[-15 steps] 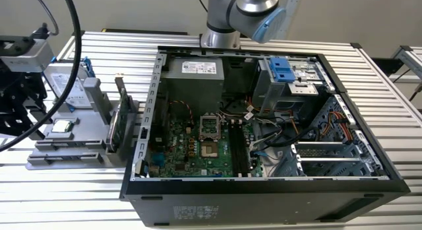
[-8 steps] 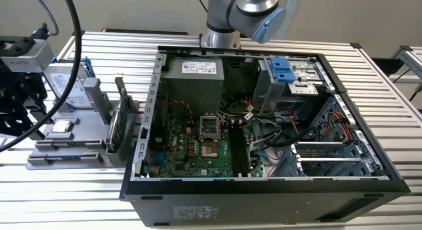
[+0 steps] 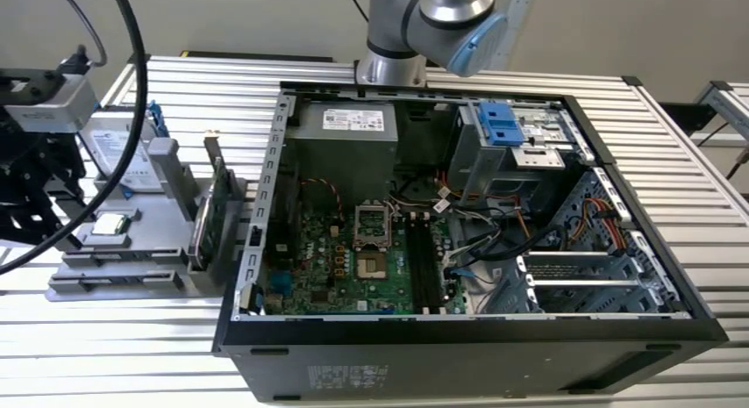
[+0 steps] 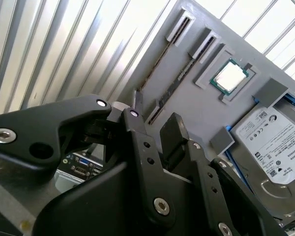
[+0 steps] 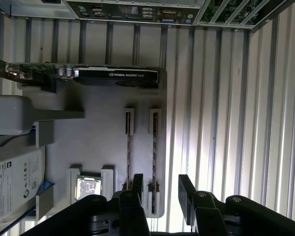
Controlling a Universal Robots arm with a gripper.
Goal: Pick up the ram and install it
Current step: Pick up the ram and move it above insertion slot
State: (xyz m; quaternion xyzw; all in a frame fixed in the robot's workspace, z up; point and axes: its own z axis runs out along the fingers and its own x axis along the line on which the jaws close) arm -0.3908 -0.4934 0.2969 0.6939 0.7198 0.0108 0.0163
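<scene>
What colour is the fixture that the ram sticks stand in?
Plain grey: the fixture holding the ram shows best in the first wrist view.

I see white printed labels on the hard drive (image 4: pixel 271 147), the power supply (image 3: pixel 351 120) and the computer case (image 3: pixel 347 377), plus white lettering along the graphics card (image 5: pixel 119 77).

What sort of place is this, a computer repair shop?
Probably a robot test bench for computer assembly: a robot arm by an open computer case, spare parts in a gray holder, all on a slatted metal table.
</scene>
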